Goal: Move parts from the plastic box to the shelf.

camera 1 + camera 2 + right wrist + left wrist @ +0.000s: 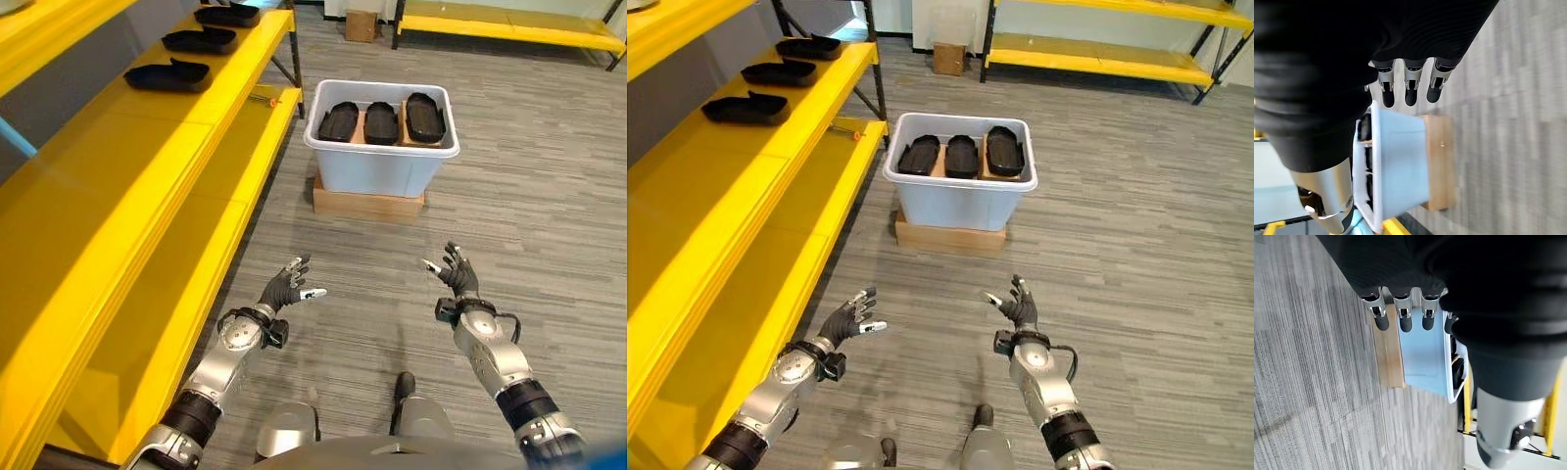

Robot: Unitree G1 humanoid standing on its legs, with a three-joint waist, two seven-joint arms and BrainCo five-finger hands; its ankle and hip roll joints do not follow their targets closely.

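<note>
The plastic box (377, 147) stood on a low cardboard base (367, 204) ahead, holding 3 black parts (380, 122) side by side; 3 more parts (168, 76) already lay along the yellow shelf (127, 166). Both hands hung well short of the box — the left hand (286, 288) and the right hand (456, 273) each empty, fingers loosely spread. The risk I saw: the parts sat packed close together, so a reach might catch 2 at once or tip the light box off its base
</note>
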